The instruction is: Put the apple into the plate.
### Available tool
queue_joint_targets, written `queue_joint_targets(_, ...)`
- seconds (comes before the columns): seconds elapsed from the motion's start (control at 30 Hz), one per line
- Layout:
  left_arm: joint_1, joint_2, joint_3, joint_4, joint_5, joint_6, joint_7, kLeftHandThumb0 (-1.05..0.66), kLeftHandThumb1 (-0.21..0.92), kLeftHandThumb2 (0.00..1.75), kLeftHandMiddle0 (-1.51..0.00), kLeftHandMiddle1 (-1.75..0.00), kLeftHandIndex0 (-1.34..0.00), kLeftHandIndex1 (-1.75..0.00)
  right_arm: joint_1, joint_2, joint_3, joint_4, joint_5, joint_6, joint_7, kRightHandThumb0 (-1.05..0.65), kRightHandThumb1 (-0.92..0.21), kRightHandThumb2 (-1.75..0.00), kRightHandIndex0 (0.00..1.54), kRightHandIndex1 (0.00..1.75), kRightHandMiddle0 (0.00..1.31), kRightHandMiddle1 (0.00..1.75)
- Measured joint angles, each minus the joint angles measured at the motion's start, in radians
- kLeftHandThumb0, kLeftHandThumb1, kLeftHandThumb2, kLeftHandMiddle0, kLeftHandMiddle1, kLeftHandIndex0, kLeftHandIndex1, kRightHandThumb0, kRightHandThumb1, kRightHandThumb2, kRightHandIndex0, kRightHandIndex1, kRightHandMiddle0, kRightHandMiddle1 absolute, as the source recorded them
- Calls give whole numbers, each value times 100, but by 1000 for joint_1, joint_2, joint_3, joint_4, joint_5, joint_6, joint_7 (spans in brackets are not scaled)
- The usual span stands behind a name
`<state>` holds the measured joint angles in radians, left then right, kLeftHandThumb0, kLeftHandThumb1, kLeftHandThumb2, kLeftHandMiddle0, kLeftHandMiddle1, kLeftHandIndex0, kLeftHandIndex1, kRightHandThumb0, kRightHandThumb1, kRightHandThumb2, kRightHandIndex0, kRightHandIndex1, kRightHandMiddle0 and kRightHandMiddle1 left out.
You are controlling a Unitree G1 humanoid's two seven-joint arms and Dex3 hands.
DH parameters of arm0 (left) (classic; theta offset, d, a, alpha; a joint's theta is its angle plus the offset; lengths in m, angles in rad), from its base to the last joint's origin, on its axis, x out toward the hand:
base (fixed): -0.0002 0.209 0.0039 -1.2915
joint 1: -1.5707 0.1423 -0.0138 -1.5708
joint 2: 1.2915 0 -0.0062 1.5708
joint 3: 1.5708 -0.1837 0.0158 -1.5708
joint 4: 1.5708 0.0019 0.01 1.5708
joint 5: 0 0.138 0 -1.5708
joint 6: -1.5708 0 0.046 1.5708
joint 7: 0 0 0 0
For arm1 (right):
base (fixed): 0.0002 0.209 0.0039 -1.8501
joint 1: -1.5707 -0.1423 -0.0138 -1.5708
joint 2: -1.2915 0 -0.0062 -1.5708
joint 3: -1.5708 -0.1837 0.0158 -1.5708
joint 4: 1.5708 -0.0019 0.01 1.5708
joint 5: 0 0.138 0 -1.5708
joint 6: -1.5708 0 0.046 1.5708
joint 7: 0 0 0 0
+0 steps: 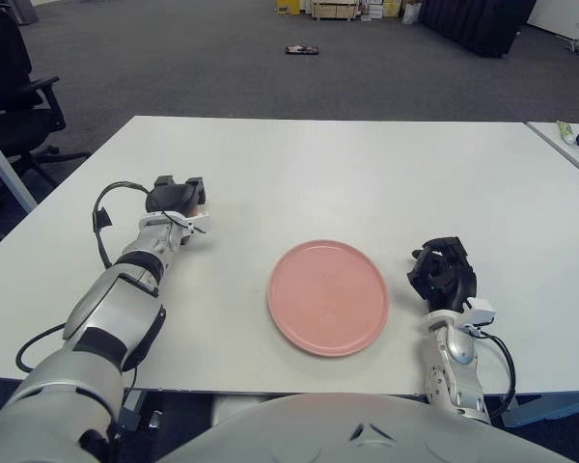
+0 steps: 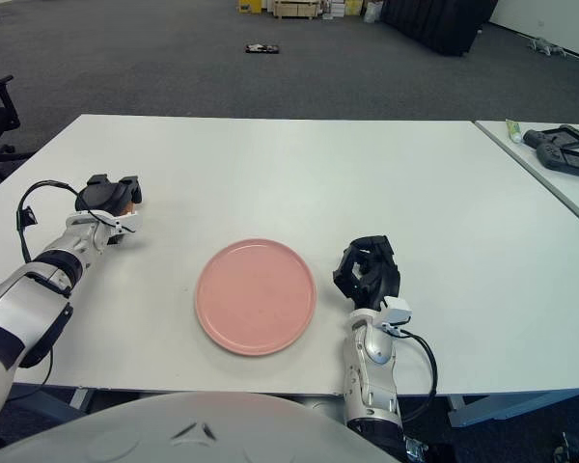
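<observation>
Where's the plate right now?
The pink plate lies near the table's front edge, between the hands: right hand just beside it, left hand farther away.
</observation>
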<state>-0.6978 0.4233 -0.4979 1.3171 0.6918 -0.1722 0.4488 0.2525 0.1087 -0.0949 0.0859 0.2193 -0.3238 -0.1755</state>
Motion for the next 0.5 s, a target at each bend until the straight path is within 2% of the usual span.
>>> queue_joint_targets(0.5, 0, -1, -3, -15, -2, -7, 10, 0, 5, 157, -86, -158, -59, -175, 0, 0, -1, 0, 2, 0, 4, -41, -54, -105, 107, 175, 44, 175)
